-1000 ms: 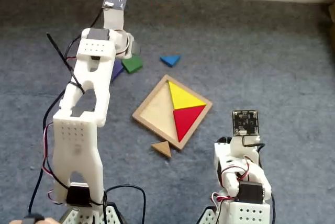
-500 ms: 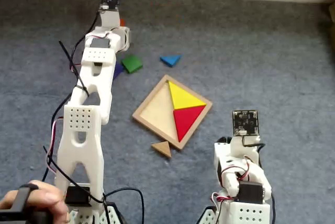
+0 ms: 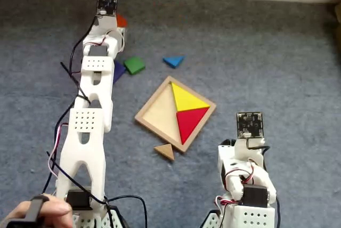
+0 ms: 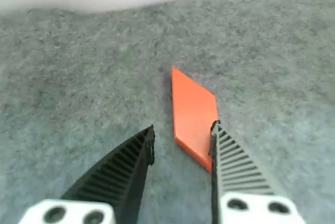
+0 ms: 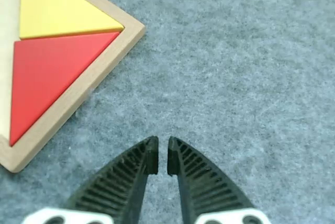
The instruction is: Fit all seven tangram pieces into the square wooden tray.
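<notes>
Left claw (image 4: 182,129) half open, nothing held, orange parallelogram (image 4: 193,110) seen between its tips, one corner hidden by a finger, right claw (image 5: 158,156) all but closed, empty, wooden tray (image 5: 65,101) cut off just ahead.

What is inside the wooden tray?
A yellow triangle and a red triangle lie in the tray, filling one half. The other half is bare wood; its floor beneath them is covered.

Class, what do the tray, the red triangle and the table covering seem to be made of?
Tray: pale unpainted wood, likely; faint grain, matte.
Red triangle: probably painted wood, smooth even colour; plastic possible.
Table covering: grey felt-like carpet, fuzzy fibres.
</notes>
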`<action>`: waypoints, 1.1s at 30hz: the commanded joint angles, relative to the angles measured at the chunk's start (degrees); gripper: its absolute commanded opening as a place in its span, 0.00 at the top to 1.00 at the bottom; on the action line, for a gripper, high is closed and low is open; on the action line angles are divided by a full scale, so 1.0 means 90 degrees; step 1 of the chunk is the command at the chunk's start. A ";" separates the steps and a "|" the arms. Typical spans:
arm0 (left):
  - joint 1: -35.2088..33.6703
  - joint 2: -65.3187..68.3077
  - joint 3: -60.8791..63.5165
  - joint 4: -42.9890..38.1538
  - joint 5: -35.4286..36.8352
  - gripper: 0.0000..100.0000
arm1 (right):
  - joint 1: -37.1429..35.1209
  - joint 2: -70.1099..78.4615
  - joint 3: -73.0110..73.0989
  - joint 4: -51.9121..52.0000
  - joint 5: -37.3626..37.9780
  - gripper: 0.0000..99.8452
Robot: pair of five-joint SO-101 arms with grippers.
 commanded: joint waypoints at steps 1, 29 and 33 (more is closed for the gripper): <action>0.0054 -0.0063 -0.0571 0.0723 -0.0098 0.81 | 0.0122 -0.0054 0.0904 -0.0151 -0.0010 0.96; 0.0239 -0.0542 -0.1939 0.4288 0.0479 0.69 | 0.0122 -0.0054 0.0904 -0.0151 -0.0010 0.96; 0.0288 -0.0532 -0.1939 0.3741 0.1133 0.69 | 0.0122 -0.0054 0.0904 -0.0151 -0.0010 0.96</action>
